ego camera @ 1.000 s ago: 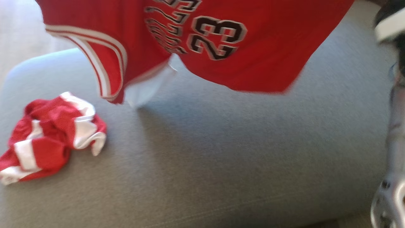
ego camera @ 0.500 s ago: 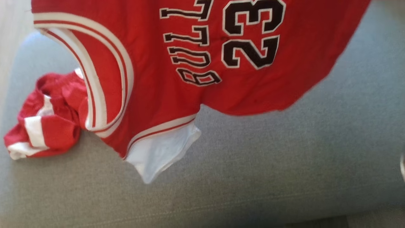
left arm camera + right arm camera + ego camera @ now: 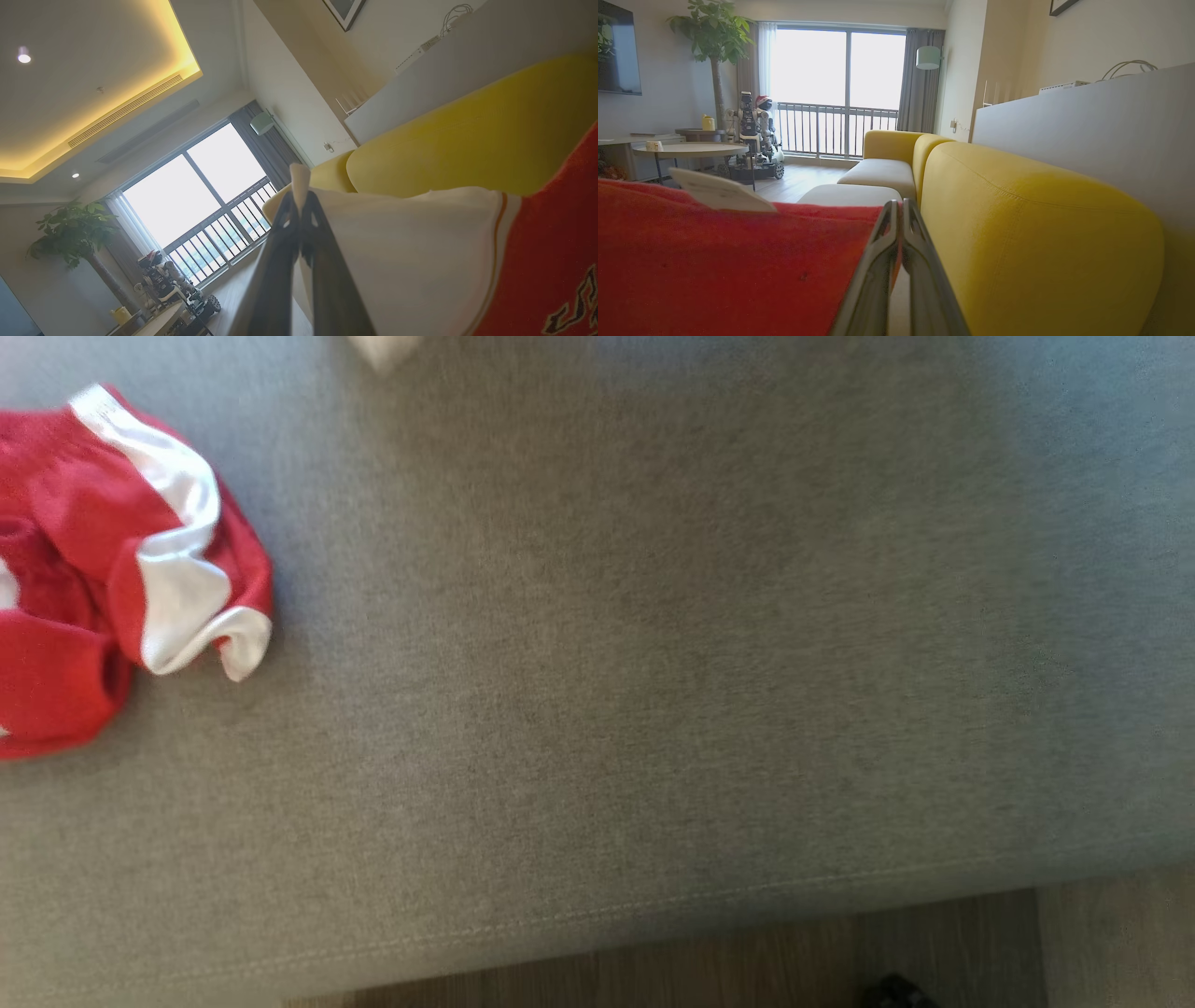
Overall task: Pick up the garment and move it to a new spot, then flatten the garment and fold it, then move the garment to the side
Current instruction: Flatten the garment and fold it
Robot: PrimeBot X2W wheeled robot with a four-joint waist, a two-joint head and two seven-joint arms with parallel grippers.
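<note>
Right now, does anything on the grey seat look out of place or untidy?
Yes: a red and white cloth lies crumpled in a heap on the left side of the grey seat, not flat or folded. Nothing looks spilled or damaged.

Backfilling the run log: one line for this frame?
left gripper: shut on red jersey, white panel | right gripper: shut on red jersey edge | crumpled red-and-white garment: on grey cushion

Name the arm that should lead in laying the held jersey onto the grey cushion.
Right, probably. Both the left gripper and right gripper are shut on the red jersey, but in the head view a crumpled red-and-white garment lies on the left of the grey cushion, while centre and right are bare.
</note>
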